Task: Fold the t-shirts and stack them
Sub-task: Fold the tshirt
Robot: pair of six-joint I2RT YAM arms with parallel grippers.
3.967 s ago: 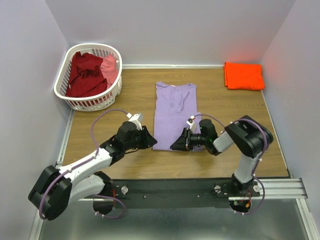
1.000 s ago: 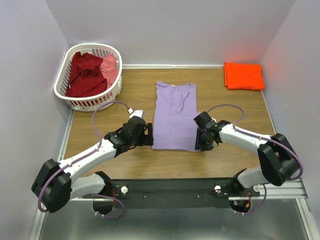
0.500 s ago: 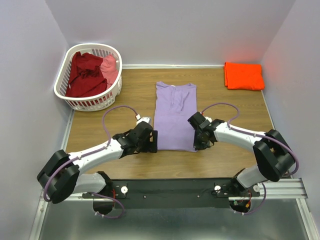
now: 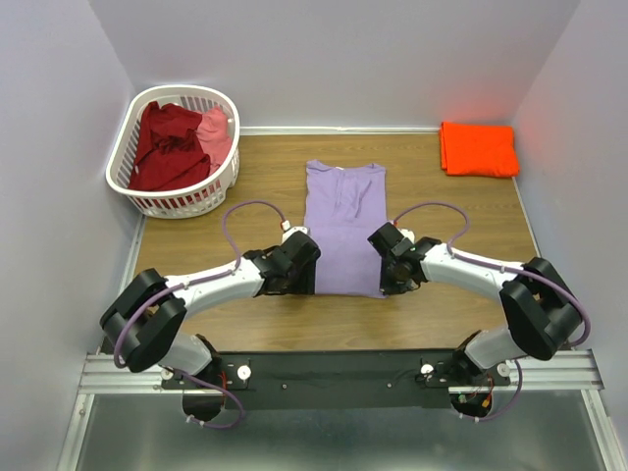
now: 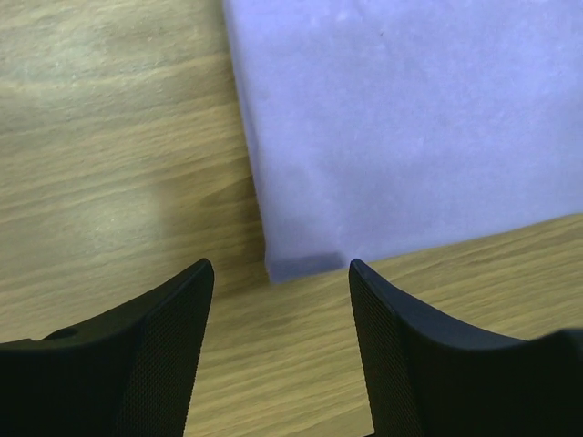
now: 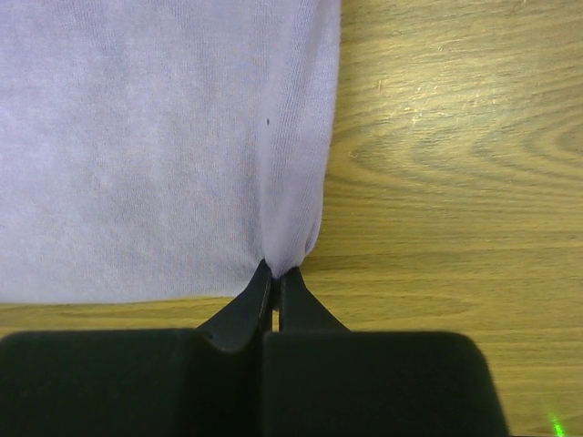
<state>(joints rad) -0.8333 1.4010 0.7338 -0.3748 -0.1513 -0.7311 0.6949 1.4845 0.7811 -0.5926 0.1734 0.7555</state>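
Observation:
The lavender t-shirt [image 4: 341, 224] lies flat in a long folded strip at the table's middle, collar far. My right gripper [image 4: 390, 282] is shut on its near right corner [image 6: 301, 238], the cloth pinched between the fingertips. My left gripper [image 4: 308, 276] is open at the near left corner [image 5: 305, 262], which lies on the wood just ahead of the gap between the fingers [image 5: 173, 337]. A folded orange t-shirt [image 4: 478, 148] lies at the far right. Dark red [image 4: 169, 145] and pink [image 4: 216, 132] t-shirts are in the basket.
The white slotted laundry basket [image 4: 147, 201] stands at the far left corner. Grey walls close in the wooden table [image 4: 206, 245] on three sides. A black rail [image 4: 334, 371] runs along the near edge by the arm bases.
My left gripper has come down at the lavender shirt's near left corner. My right gripper has come to the near right corner and stays there, shut on it.

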